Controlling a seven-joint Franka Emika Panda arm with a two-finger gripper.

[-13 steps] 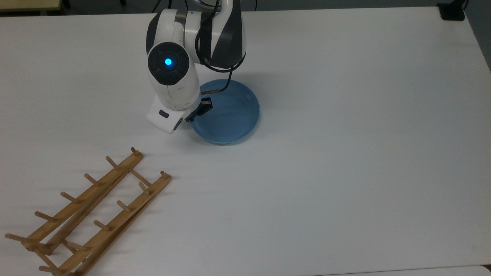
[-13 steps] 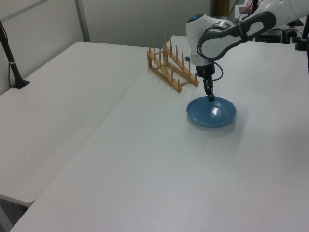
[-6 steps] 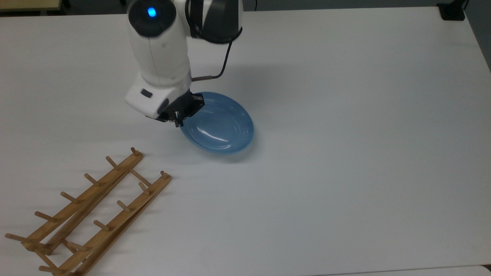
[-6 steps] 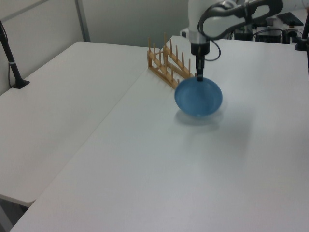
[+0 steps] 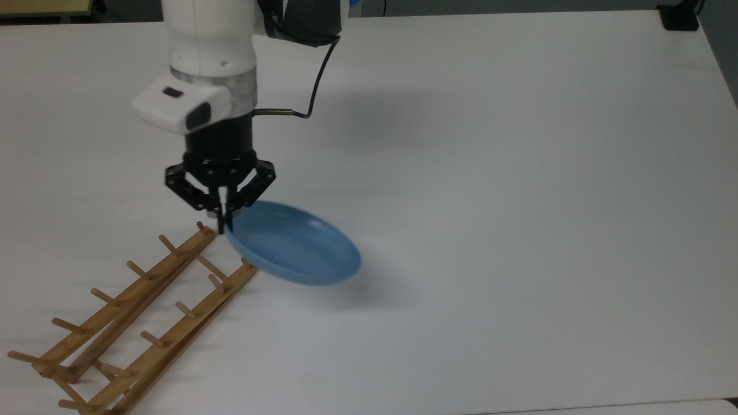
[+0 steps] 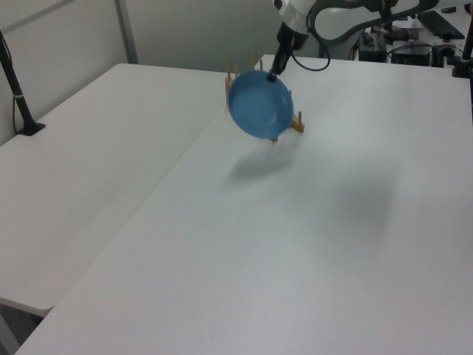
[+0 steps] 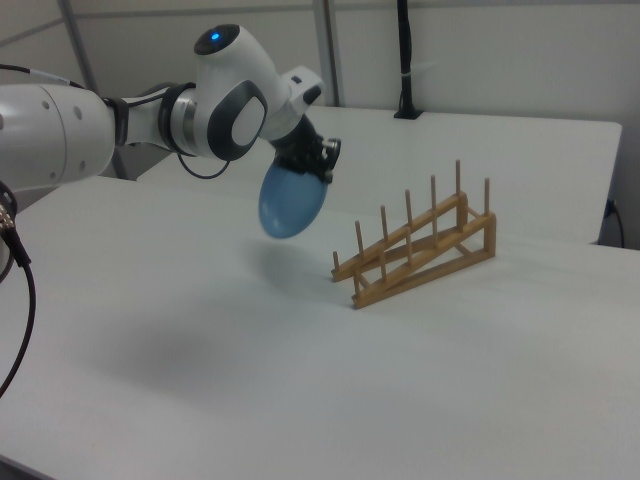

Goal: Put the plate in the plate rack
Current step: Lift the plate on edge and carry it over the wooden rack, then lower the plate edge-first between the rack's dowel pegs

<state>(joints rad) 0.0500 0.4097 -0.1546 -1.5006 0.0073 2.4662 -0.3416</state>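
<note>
No words, labels, brand marks, numbers or signs can be read anywhere in these views.

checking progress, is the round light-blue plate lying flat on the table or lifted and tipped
Lifted and tipped. The round light-blue plate hangs by its rim from the gripper, clear of the white table, beside the wooden peg rack.
</note>
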